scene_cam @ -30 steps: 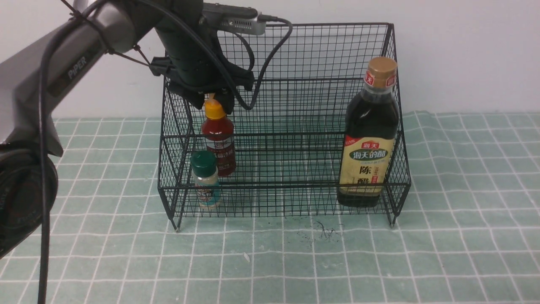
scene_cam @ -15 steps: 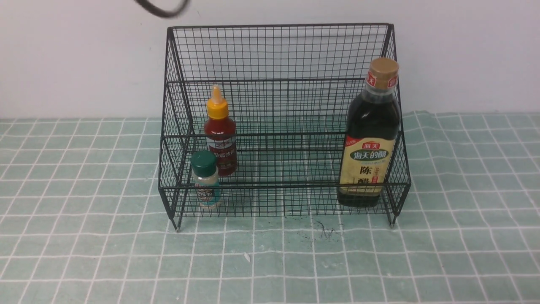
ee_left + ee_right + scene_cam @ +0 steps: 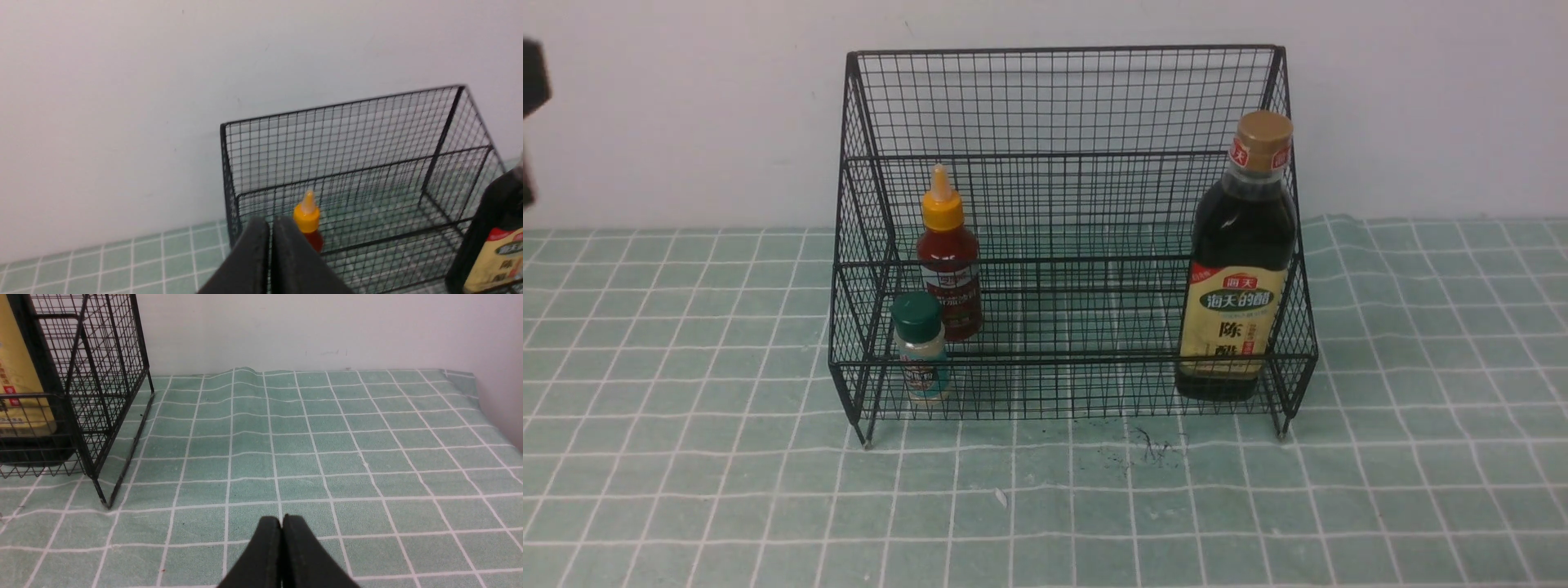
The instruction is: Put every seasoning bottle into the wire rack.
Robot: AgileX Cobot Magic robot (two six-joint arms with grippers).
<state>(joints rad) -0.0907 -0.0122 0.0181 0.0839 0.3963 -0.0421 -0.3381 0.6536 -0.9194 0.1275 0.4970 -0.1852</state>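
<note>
With bottles racked, wire rack (image 3: 1062,106) top rim unobstructed.

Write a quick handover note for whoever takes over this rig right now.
Left gripper: shut, empty, clear of the wire rack.
Right gripper: shut, empty, above the green checked cloth.
Red sauce bottle: upright on the rack's upper tier, left side.
Green-capped shaker: lower tier, in front of it.
Vinegar bottle: lower tier, right end.
Done: all three bottles racked.
Left: nothing visible.
</note>
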